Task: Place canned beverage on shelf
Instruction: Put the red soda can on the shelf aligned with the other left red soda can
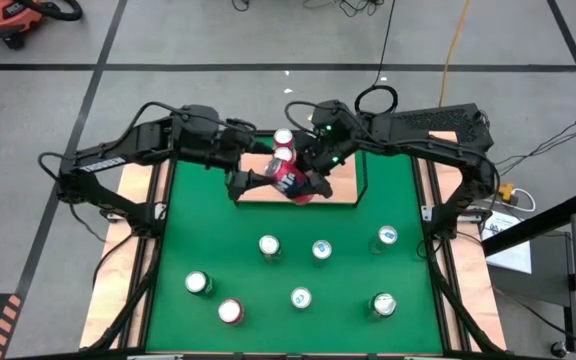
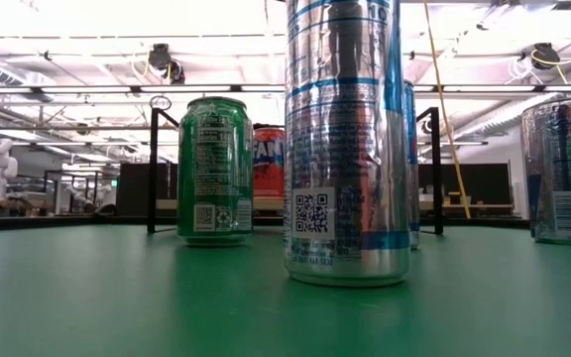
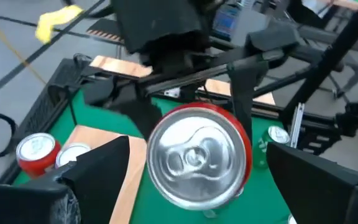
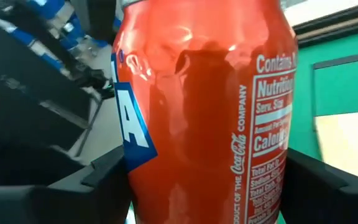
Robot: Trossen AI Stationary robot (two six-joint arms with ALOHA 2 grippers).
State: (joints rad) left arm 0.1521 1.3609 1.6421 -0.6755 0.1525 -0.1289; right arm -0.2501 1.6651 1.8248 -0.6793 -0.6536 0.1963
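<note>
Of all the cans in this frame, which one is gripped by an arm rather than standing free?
The red can over the shelf, clamped in the right gripper jaws and tilted. Two cans stand on the shelf; the rest stand upright on the green mat.

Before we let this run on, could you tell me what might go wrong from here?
The right gripper holds the red can tilted over the shelf, so it may land askew and tip. The two cans already there stand close and could be knocked. The left gripper, open alongside, crowds the spot.

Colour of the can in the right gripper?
Red can with a blue-and-white logo; clearest in the right wrist view.
</note>
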